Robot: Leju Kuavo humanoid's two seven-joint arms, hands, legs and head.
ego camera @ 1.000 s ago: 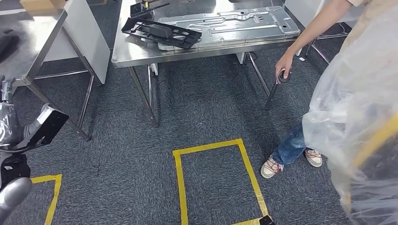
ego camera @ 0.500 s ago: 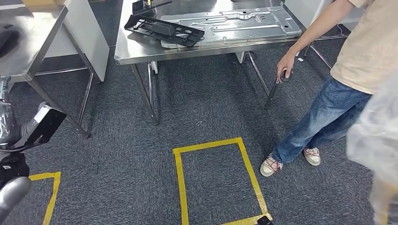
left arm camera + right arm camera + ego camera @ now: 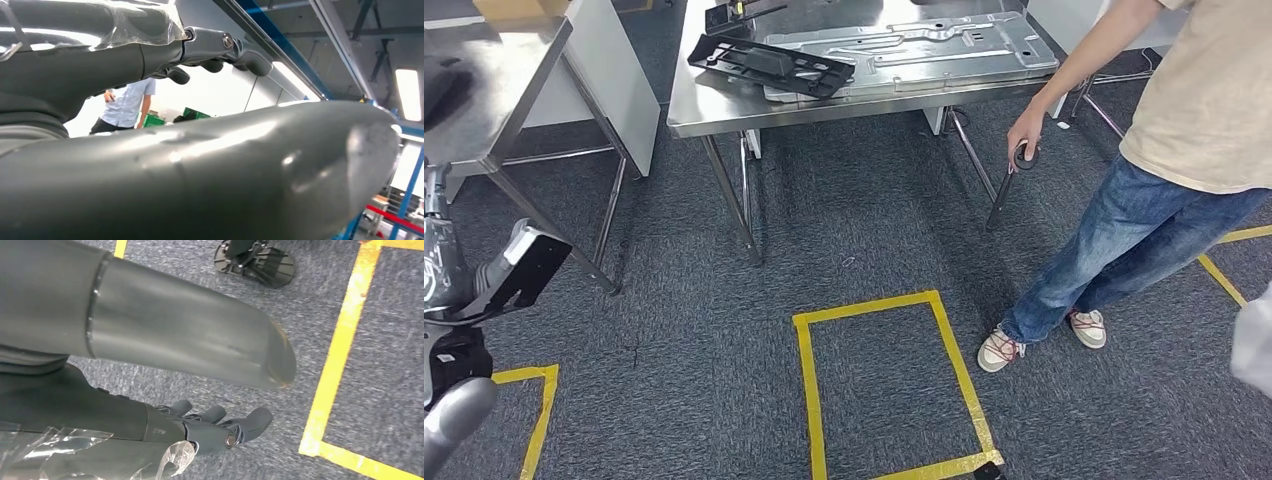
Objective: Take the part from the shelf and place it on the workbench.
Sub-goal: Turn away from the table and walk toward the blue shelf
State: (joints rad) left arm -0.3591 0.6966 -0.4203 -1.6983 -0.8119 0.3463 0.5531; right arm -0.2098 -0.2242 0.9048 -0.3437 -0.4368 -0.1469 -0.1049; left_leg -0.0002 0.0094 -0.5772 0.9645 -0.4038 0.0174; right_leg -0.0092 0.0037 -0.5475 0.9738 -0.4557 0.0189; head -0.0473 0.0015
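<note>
Part [image 3: 769, 65] flat on the desk [image 3: 724, 115], leaning half over a silver plate [image 3: 944, 45], probably where the task wants it, so apparently nothing left to carry. Hence both arms idle: left hand [image 3: 210, 50] released, fingers [image 3: 216, 64] loosely bent and apart from the thumb, nothing between them; right hand [image 3: 210, 427] likewise slack and bare above the carpet, beside yellow tape [image 3: 340, 355]. Standing well back from the desk, short of a taped square [image 3: 804, 380] on the floor, likely a marked standing spot. To the right, a person [image 3: 1184, 110] with a small dark round thing in one hand [image 3: 1027, 130] by the desk leg, perhaps supervising.
</note>
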